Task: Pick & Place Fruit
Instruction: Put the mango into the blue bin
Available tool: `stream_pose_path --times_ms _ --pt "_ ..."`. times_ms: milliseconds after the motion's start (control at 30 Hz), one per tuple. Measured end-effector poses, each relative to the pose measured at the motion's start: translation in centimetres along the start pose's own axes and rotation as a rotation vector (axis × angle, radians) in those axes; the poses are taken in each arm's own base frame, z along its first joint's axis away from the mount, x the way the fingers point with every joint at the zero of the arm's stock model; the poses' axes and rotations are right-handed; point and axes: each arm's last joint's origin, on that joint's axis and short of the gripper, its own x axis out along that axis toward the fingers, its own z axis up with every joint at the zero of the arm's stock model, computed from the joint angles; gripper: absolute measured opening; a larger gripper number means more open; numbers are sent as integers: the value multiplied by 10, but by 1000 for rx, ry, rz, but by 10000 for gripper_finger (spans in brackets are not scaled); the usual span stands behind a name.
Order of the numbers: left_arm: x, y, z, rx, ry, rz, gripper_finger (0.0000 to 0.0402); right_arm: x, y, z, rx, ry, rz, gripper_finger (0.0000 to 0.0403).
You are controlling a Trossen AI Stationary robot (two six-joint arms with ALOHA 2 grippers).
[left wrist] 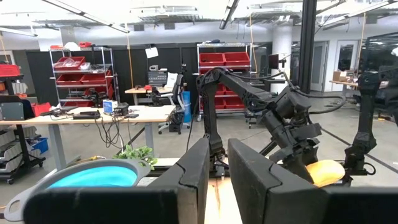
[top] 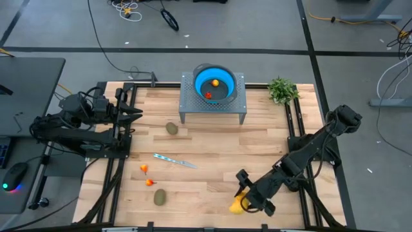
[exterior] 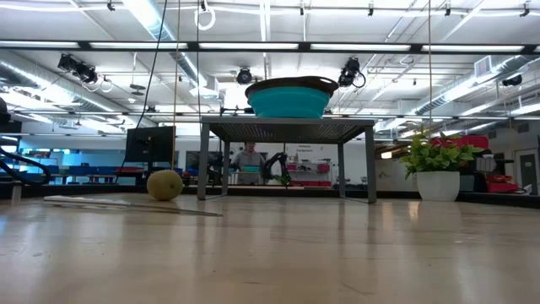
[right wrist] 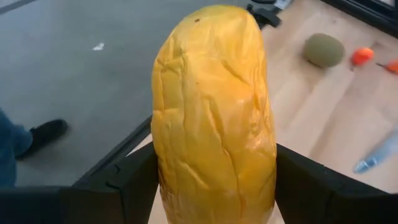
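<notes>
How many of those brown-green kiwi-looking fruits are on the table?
2. One kiwi lies on the wood in front of the metal stand that carries the blue bowl. The other kiwi lies near the table's front edge, beside the small red-orange fruits. None seems hidden.
</notes>
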Motion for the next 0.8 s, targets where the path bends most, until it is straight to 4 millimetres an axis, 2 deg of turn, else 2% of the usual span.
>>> stream_pose_path --times_ms 200,367,567,800 --pt "0 0 0 0 0 0 68 0 -27 -3 203 3 -164 270" --pt "0 0 0 0 0 0 67 -4 -48 -5 265 -4 -211 270" --pt "0 0 0 0 0 0 68 -18 -76 -2 324 -78 -290 270" --pt "0 0 0 0 0 0 67 -48 -112 -5 381 -143 -402 270"
